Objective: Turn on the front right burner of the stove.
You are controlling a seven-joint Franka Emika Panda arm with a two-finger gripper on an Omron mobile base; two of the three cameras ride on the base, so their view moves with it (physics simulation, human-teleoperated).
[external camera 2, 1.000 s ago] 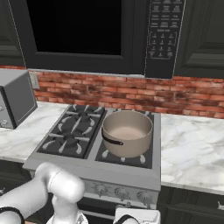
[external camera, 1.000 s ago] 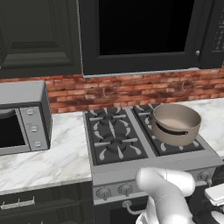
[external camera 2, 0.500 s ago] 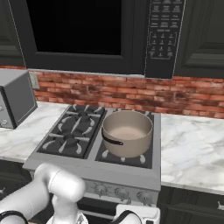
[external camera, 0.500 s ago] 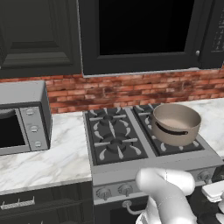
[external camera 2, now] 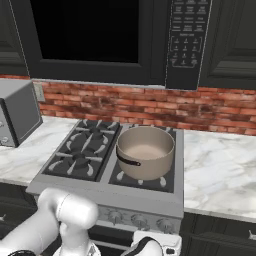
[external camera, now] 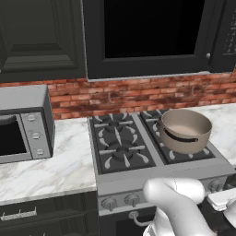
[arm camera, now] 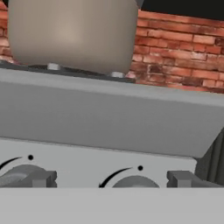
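The white arm (external camera: 177,203) is folded low in front of the stove (external camera 2: 107,192), its rounded elbow bulging up while the hand drops below the front panel. The gripper (arm camera: 111,179) faces that panel square on, its two dark fingertips (arm camera: 43,178) set wide apart either side of a round silver knob (arm camera: 134,182); they grip nothing, and whether they touch the knob I cannot tell.

The stove is smooth grey steel with a black cooktop, its grates cast in pale, teardrop-shaped radial prongs over a dark base. The front right burner (external camera 2: 142,180) sits at the near right of the cooktop, mostly covered by a wide matte beige pot (external camera 2: 145,151) with a dark curved handle; just the near prongs peek out. Red brick wall (external camera 2: 215,107) runs behind, and veined white marble counter (external camera: 46,173) lies to both sides. A boxy grey countertop oven (external camera: 23,122) stands at the left, cut off by the frame.

From the hand's camera the knob's lower half is hidden, and a second knob (arm camera: 19,175) at the left edge is cropped. Black arc marks and dots sit above each.
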